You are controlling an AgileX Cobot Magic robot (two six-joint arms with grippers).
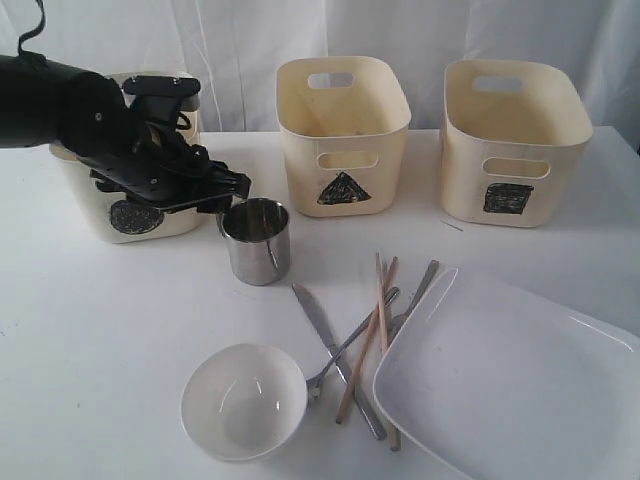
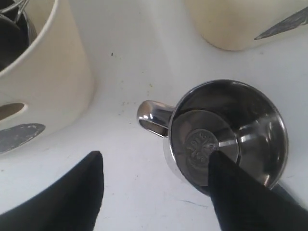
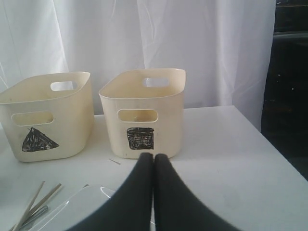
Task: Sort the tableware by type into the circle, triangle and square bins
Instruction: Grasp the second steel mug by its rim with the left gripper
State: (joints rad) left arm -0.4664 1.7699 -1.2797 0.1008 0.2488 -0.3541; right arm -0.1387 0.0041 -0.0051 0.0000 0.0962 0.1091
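Reaching down past circle bin (image 1: pixel 85 215), left claw (image 1: pixel 233 200) spread over steel mug (image 1: pixel 256 245), right claw (image 3: pixel 153 161) closed.

Bright, even light, the white curtain (image 1: pixel 250 40) glowing behind. Soft shadows beside mug (image 1: pixel 256 240) and bowl (image 1: pixel 243 400); glare on the plate (image 1: pixel 510 390). Wrist views slightly soft.

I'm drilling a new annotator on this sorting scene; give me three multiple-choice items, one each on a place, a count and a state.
1. The steel mug stands: A in a bin; B on the plate; C on the table.
2. Cream bins: A three; B two; C four.
3. The right gripper is: A open; B shut, empty; C shut on a fork.
Key: C, it stands upright on the tabletop; A, one each marked circle, triangle, square; B, its fingers meet with nothing between.
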